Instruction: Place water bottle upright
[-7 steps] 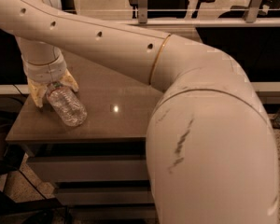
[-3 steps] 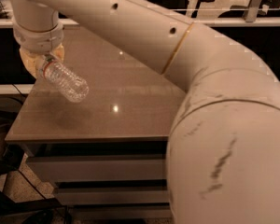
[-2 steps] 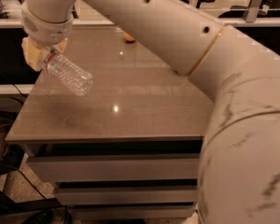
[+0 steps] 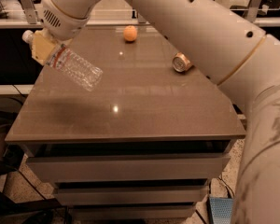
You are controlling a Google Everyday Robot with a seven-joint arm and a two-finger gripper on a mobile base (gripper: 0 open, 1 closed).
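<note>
My gripper (image 4: 43,45) is over the table's left side and is shut on the water bottle (image 4: 74,68). The bottle is clear ribbed plastic with a white cap (image 4: 26,35) and a label with a red mark. I hold it near its neck, lifted above the table and tilted, cap end up to the left and base pointing down to the right. My white arm runs from the gripper across the top of the view to the right.
The brown table (image 4: 130,101) stands on a drawer cabinet. An orange (image 4: 130,33) sits at the back middle. A gold-tan can (image 4: 181,62) lies on its side at the right, close to my arm.
The gripper has lifted the bottle off the tabletop and carried it almost straight up. The arm has swung away, uncovering the orange and the can.
</note>
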